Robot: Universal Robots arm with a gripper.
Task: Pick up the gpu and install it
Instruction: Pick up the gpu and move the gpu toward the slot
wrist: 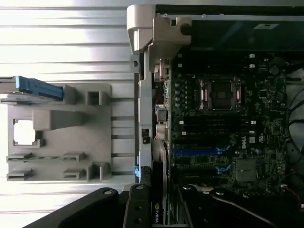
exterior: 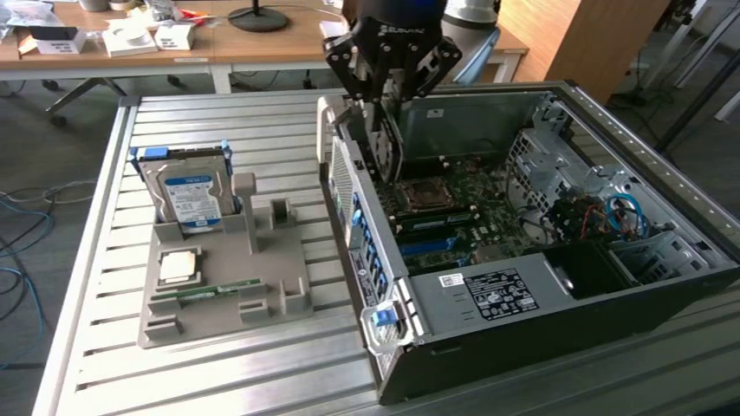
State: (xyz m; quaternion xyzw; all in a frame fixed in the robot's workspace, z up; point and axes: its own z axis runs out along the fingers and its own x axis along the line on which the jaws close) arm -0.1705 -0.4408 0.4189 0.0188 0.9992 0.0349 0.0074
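- The gpu (exterior: 389,143) hung in the upper centre of the exterior view. It was above the open computer case (exterior: 647,130), close to the case's rear wall and over the motherboard (exterior: 463,208).
- It stood on edge. As far as I could judge, its long axis ran close to vertical, lower end toward the board and thin edge toward the wrist camera.
- My gripper (exterior: 387,100) was closed partway on the card's upper part, holding it from both sides.
- By my reading the pick-up was done: the card was clear of the grey fixture tray (exterior: 220,260) on the exterior view's left.
- The install was not finished. The card sat above the board, not seated, and the blue expansion slot (exterior: 431,247) lay lower in the frame with nothing in it.
- On the tray stood the hard drive (exterior: 191,195), with the processor chip (exterior: 179,267) and the memory stick (exterior: 208,293) lying below it in the frame.
- Tray and case rested on the slatted metal table (exterior: 231,121).
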